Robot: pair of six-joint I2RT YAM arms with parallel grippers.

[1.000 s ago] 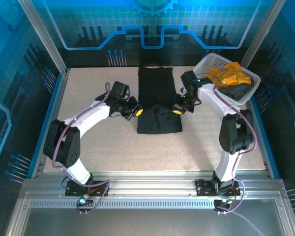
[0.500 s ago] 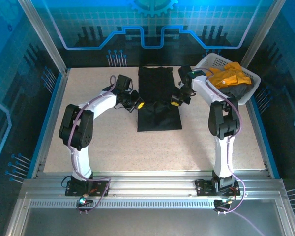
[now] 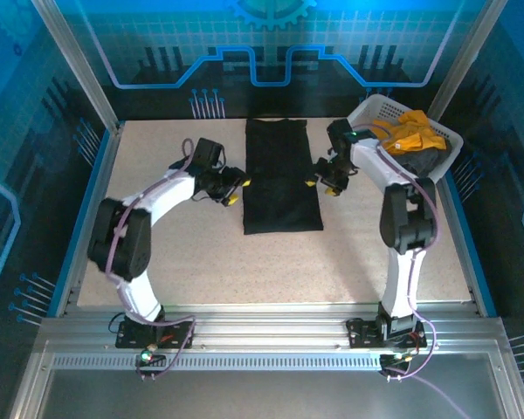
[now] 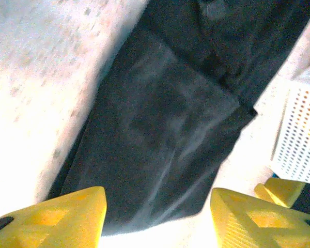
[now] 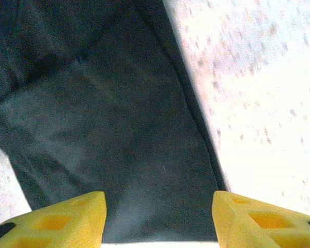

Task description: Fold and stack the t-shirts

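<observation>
The black t-shirt (image 3: pixel 283 179) lies flat as a long narrow rectangle on the table's middle back, with a folded layer on top (image 4: pixel 165 129). My left gripper (image 3: pixel 230 189) sits just off its left edge, open and holding nothing. My right gripper (image 3: pixel 326 182) sits just off its right edge, also open and holding nothing. In the left wrist view the shirt's end lies beyond the gripper (image 4: pixel 157 209); in the right wrist view the black cloth (image 5: pixel 119 134) spans the gap of the gripper (image 5: pixel 159 212). An orange-yellow t-shirt (image 3: pixel 412 131) and a dark grey one (image 3: pixel 417 162) lie in the basket.
The white lattice basket (image 3: pixel 367 112) stands at the back right corner, close behind my right arm; its wall (image 4: pixel 299 134) shows in the left wrist view. The speckled tabletop (image 3: pixel 271 271) stretches bare towards the near edge. Metal frame posts flank the table.
Both grippers were shut on the black shirt's sides, carried the cloth towards the back, then opened and drew outwards. The shirt now lies flat and smooth.
</observation>
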